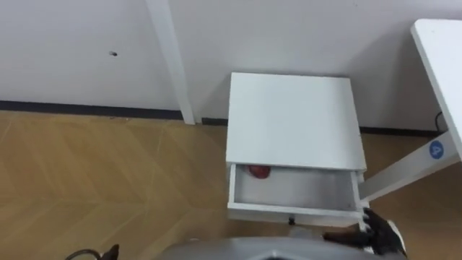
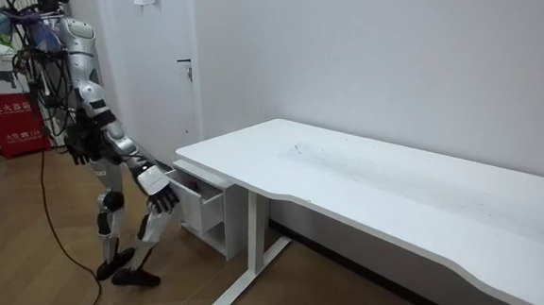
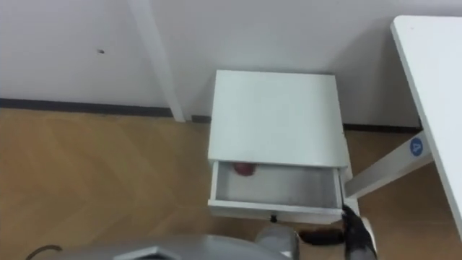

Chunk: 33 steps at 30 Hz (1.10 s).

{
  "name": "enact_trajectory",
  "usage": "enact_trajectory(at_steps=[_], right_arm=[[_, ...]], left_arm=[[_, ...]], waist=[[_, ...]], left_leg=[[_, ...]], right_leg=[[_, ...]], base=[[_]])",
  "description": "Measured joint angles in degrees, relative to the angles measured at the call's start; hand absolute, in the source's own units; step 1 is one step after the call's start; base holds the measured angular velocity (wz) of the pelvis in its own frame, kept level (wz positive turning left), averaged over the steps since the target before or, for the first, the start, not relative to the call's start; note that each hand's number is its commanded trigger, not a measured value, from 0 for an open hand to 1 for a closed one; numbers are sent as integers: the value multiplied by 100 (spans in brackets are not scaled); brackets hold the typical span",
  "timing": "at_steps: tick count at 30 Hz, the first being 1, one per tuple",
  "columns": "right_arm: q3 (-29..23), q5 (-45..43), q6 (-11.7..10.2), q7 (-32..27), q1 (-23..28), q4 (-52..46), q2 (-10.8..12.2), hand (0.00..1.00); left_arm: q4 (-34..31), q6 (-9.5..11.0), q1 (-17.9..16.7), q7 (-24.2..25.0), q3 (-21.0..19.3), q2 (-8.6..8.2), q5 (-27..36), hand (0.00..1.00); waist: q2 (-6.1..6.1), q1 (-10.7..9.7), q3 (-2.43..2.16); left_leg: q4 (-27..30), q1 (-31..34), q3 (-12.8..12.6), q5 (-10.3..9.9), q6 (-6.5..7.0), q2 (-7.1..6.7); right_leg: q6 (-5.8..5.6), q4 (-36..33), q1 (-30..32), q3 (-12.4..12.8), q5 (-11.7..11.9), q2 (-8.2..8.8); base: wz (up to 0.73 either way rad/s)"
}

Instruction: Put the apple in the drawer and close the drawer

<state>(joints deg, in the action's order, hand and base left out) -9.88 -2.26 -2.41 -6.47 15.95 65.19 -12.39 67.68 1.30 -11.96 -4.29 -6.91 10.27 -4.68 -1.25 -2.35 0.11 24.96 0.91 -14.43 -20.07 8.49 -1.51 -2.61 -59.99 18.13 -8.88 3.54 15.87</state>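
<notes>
At drawer front: right hand (image 1: pixel 380 232), fingers straight, holding nothing.
Apple (image 1: pixel 259 171) already lies inside the open drawer (image 1: pixel 292 212); closing remains.

You're looking down at the white cabinet (image 1: pixel 292 119) standing on the wood floor (image 1: pixel 108 180) against the wall (image 1: pixel 72 50), just beside the white desk (image 1: pixel 440 50). Its drawer (image 1: pixel 296 190) is out, and the red apple (image 1: pixel 259 171) lies in its back left corner.

Bright, even indoor light; soft shadows.
</notes>
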Motion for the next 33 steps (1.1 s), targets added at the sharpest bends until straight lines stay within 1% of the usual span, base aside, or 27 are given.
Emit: enact_trajectory(at_steps=[1,2,3,4,5,6,9,11,13,14,16,17,18,19,20,21,22,23,24,25,27,28,29,30,31,32,33], right_arm=[[-18,11,17,-4,18,106,21,0],[-19,92,80,25,23,284,85,0],[-19,226,104,34,65,391,150,0],[-18,290,109,39,84,437,167,0],[-8,431,104,44,88,575,172,0],[35,505,105,39,95,696,169,0],[322,798,136,34,167,815,166,0],[429,1032,207,19,153,818,161,0],[428,1220,257,4,83,819,151,0],[428,1346,264,-1,38,810,143,0],[427,1507,333,-9,-69,801,115,0],[424,1573,417,-40,-175,794,94,0],[413,1557,506,-82,-305,776,105,0],[397,1528,521,-95,-326,773,135,0],[309,1384,598,-108,-351,783,166,0],[273,1292,651,-128,-353,778,164,0],[243,1306,650,-134,-350,757,163,0],[232,1332,646,-172,-341,668,161,0],[240,1332,686,-220,-314,634,144,0],[240,1332,726,-238,-316,617,134,0],[232,1326,772,-279,-301,610,138,0],[231,1324,808,-278,-289,611,143,0],[204,1317,838,-280,-269,615,147,0],[141,1317,830,-299,-272,614,149,0],[134,1317,821,-310,-282,613,151,0],[126,1319,778,-351,-283,618,149,0],[125,1323,699,-365,-300,618,146,0]], left_arm=[[14,-7,7,-11,-4,44,0,0],[77,-55,50,-26,-13,149,3,0],[92,-172,92,-47,-11,201,38,0],[88,-222,101,-59,0,205,54,0],[91,-325,130,-57,43,195,66,0],[105,-422,122,-49,48,178,60,0],[102,-643,143,-53,32,154,-26,0],[99,-752,128,-56,35,146,-123,0],[101,-865,34,-55,34,141,-234,0],[103,-908,-34,-54,33,142,-243,0],[128,-958,-93,-50,18,131,-251,0],[186,-957,-156,-47,-60,88,-287,0],[338,-959,-178,-50,-132,39,-361,0],[329,-966,-141,-43,-95,88,-367,0],[222,-872,40,-40,-20,203,-372,0],[189,-783,-5,-60,-99,232,-380,0],[190,-788,-79,-56,-130,219,-379,0],[189,-801,-143,-54,-131,200,-382,0],[187,-791,-151,-61,-81,191,-379,0],[188,-773,-165,-63,-80,182,-373,0],[186,-777,-237,-149,-92,159,-326,0],[167,-794,-238,-178,-97,162,-329,0],[77,-835,-231,-209,-91,166,-332,0],[-27,-836,-226,-281,-90,150,-331,0],[-71,-827,-216,-307,-81,147,-331,0],[-109,-788,-169,-337,-86,137,-311,0],[-132,-755,-97,-405,-88,112,-253,0]], waist=[[-69,-36,-6],[-31,-47,11],[-45,-57,15],[-83,-71,17],[-170,-166,21],[-215,-231,28],[-270,-290,35],[-320,-309,32],[-347,-352,35],[-356,-354,29],[-388,-356,28],[-402,-379,6],[-145,-359,-30],[-117,-378,-1],[-287,-370,38],[-188,-231,76],[-147,-209,72],[-133,-213,70],[-132,-221,59],[-113,-216,57],[-89,-225,51],[-68,-235,53],[-8,-268,61],[88,-222,63],[129,-208,59],[201,-170,61],[202,-156,40]], left_leg=[[76,49,-6,-25,44,13],[238,130,-43,-78,132,45],[371,216,-56,-111,165,124],[426,254,-55,-135,175,184],[488,296,-47,-160,181,293],[543,328,-24,-174,201,352],[756,368,44,-250,256,461],[904,384,99,-333,260,519],[1014,390,114,-380,288,551],[1041,388,124,-403,263,554],[1027,379,127,-431,10,549],[833,270,69,-360,-492,471],[938,186,98,-347,-1181,363],[1468,381,315,-422,-742,508],[2165,788,706,-1002,-520,976],[2456,889,683,-1154,-480,922],[2441,832,668,-1172,-479,896],[2303,743,663,-1143,-470,863],[2107,702,654,-1049,-452,770],[1999,667,625,-991,-415,722],[1656,590,514,-835,-288,594],[1586,557,502,-811,-269,552],[1442,484,504,-778,-256,427],[1249,391,476,-722,-247,287],[1134,337,447,-686,-252,229],[946,246,413,-629,-261,163],[822,221,398,-583,-257,162]], right_leg=[[36,-282,244,103,293,-6],[17,-1329,888,266,172,-81],[45,-2536,1524,197,-278,-178],[68,-3095,1816,109,-455,-218],[83,-3915,2303,-94,-753,-276],[48,-4486,2717,-223,-979,-296],[56,-5172,3514,-338,-1276,-284],[57,-5297,3774,-304,-1302,-287],[57,-5261,3838,-217,-1302,-265],[56,-5219,3811,-203,-1300,-226],[50,-5043,3678,-224,-1295,-179],[98,-4831,3492,-239,-1288,-214],[67,-4560,3275,-163,-1285,-41],[22,-4547,3228,-132,-1290,57],[-61,-4587,3234,40,-1309,97],[-128,-4457,3043,268,-1315,109],[-136,-4376,2842,271,-1309,113],[-176,-4100,2411,184,-1285,135],[-183,-3672,2104,157,-1273,203],[-204,-3408,1973,173,-1255,208],[-288,-1990,1273,90,-1190,129],[-291,-1565,1020,66,-1193,94],[-326,-713,501,-15,-1217,63],[-362,126,-12,-60,-1269,-1],[-390,550,-257,-66,-1306,-64],[-425,1393,-675,-66,-1435,-242],[-375,2148,-1038,-56,-1694,-418]], base=[[-19],[-23],[-29],[-21],[-8],[0],[7],[13],[13],[0],[-8],[-22],[-6],[34],[33],[8],[-20],[-4],[4],[-6],[-8],[11],[9],[5],[-11],[-17],[-20]])
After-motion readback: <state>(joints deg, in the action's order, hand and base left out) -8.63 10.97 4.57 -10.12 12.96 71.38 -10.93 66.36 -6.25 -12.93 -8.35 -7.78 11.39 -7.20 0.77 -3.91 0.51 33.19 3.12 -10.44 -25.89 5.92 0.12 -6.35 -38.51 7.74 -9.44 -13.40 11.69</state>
